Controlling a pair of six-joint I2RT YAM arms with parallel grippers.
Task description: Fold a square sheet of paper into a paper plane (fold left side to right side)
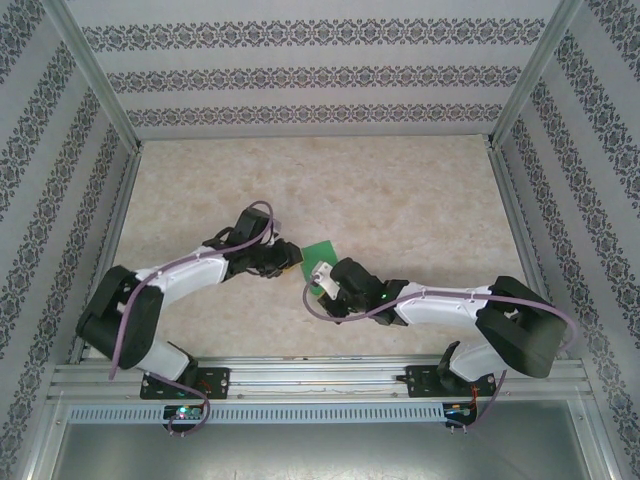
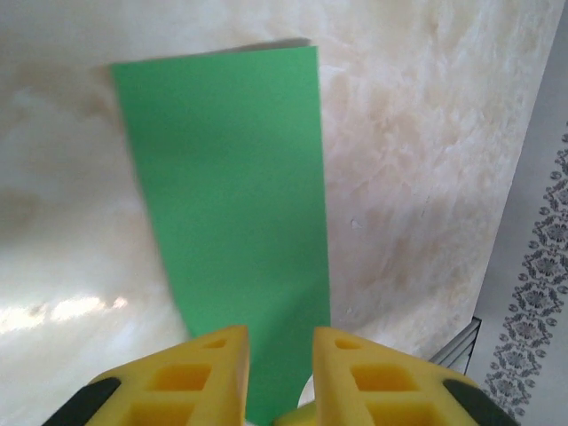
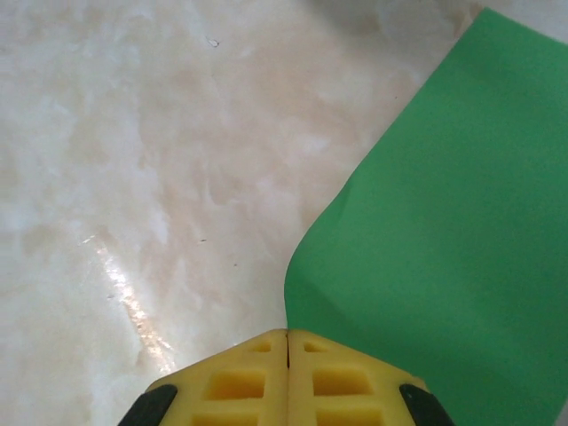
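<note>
Both of my pincers meet over the middle of the bench (image 1: 420,200), somewhat nearer its near edge than its far one. From above, my left pincer (image 1: 288,258) reaches in from the left and my right pincer (image 1: 320,283) from the right. The green sheet (image 1: 320,252) lies between them, and most of it is hidden under the two heads. Only my right pincer touches it there, but from this height I cannot tell how my jaws stand.

Through my left wrist, the left pincer (image 2: 280,342) stands open with a narrow gap between its yellow fingers (image 2: 209,373). The sheet (image 2: 235,177) lies flat on the bench (image 2: 417,177), running away from me as a long strip. Its near end passes under that gap, and I am not clamped on it.

Through my right wrist, the right pincer (image 3: 287,342) is closed, finger against finger with no gap. The sheet (image 3: 444,222) spreads out to the right of my tips, on the bench (image 3: 133,133). Its left edge curves inward and drops straight to the seam between my fingers (image 3: 240,382). That edge is nipped there.
</note>
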